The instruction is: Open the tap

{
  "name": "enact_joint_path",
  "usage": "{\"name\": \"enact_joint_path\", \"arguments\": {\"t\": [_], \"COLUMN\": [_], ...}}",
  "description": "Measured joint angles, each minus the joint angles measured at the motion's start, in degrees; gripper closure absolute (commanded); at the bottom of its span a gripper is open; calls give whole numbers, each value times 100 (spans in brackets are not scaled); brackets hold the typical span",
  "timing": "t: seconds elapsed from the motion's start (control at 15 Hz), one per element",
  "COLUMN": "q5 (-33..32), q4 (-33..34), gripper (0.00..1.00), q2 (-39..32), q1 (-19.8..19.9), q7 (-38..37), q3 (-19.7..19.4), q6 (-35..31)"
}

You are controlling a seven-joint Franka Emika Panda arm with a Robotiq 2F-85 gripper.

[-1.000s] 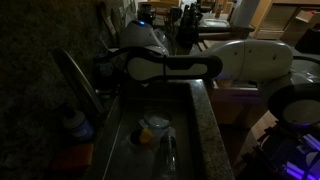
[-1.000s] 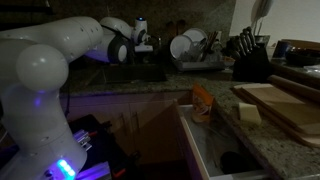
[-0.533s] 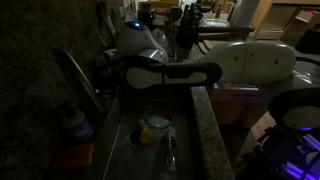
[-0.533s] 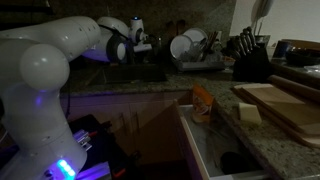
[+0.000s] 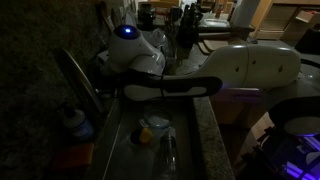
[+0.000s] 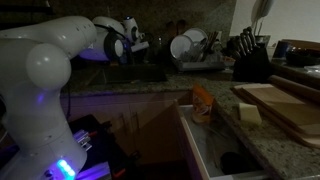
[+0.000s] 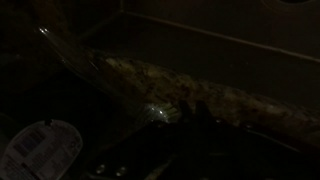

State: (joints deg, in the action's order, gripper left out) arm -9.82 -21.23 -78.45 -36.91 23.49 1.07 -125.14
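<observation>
The tap [image 5: 78,78] is a long, shiny, arched metal spout that rises at the left of the sink in an exterior view. In the dark wrist view it [image 7: 108,74] runs diagonally from upper left toward the middle. My gripper [image 5: 104,72] is at the end of the arm, close beside the tap's far end, and I cannot tell whether it touches it. It also shows small in an exterior view [image 6: 142,44]. In the wrist view the fingers [image 7: 191,110] are only dim dark shapes, but they are nearly closed.
A white-capped bottle [image 5: 72,122] stands below the tap, and its cap shows in the wrist view [image 7: 40,150]. The sink [image 5: 122,135] holds a yellow item [image 5: 150,126] and a glass [image 5: 168,152]. A dish rack [image 6: 192,47], knife block [image 6: 248,58] and open drawer [image 6: 215,140] are nearby.
The arm's wrist has swung left and lower toward the tap, and its blue light has moved with it. The tap and bottle have not moved.
</observation>
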Motion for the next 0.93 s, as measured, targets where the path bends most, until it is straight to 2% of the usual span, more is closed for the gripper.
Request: {"name": "enact_joint_path", "arguments": {"t": [0.13, 0.2, 0.27, 0.33, 0.4, 0.53, 0.87, 0.93], "q5": [-14, -16, -13, 33, 36, 129, -25, -46], "q4": [-1, -2, -2, -3, -4, -9, -5, -3], "gripper": [91, 65, 64, 94, 94, 100, 100, 87], "q2": [-1, -1, -1, -1, -2, -7, -17, -17], "q1": [-40, -55, -61, -56, -42, 39, 305, 366], "q7": [-78, -128, -215, -284, -350, -374, -670, -724], "q3": [-97, -133, -143, -129, -128, -65, -262, -295], "q6": [0, 3, 10, 27, 32, 40, 12, -22]}}
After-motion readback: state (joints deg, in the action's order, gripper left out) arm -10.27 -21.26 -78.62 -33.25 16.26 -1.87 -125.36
